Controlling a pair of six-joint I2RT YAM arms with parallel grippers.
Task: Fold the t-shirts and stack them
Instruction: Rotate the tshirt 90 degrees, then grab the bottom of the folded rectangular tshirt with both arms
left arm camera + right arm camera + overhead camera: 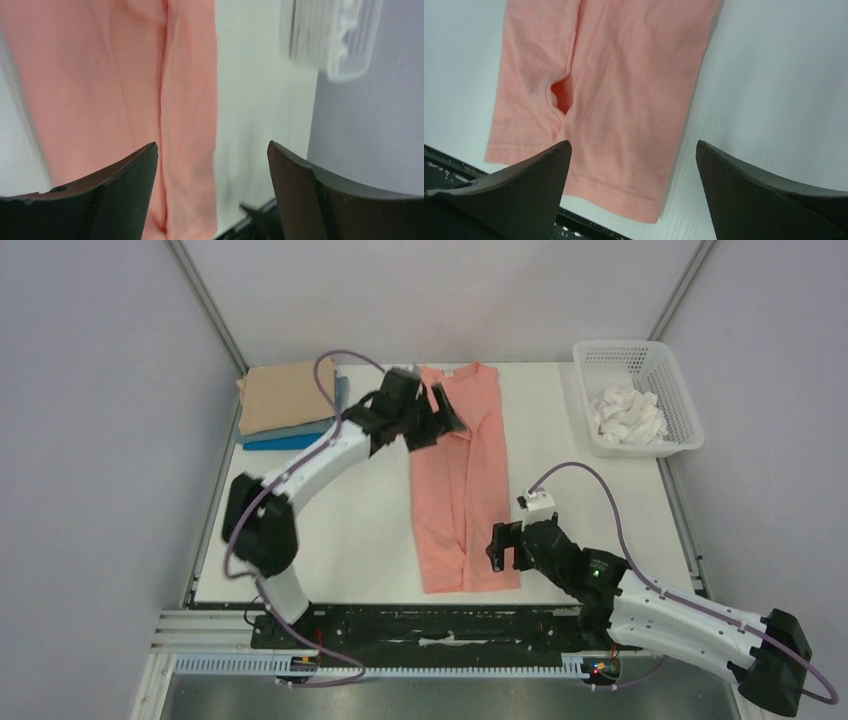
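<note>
The salmon-pink t-shirt (465,490) is lying flat along the middle of the table (350,530), its sides already folded inward into a long narrow strip, collar at the far end and hem at the near edge. The left gripper (447,417) is being held over the collar end with its jaws spread wide and nothing between them. The right gripper (507,545) is being held just beside the hem's right corner, likewise wide and empty. The step in hand is being judged as the crosswise fold, one end being brought over the other. Both layers at each corner are being called for in one pinch: the overlapping flaps are gaping slightly near the hem in the right wrist view, so a shallow grasp is likely to be lifting the top flap alone. The lifted end is best being carried level, so that the strip is being kept straight. The stack of folded t-shirts (290,405), tan on top, is lying at the far left corner, well apart, as the likely place for the finished shirt
</note>
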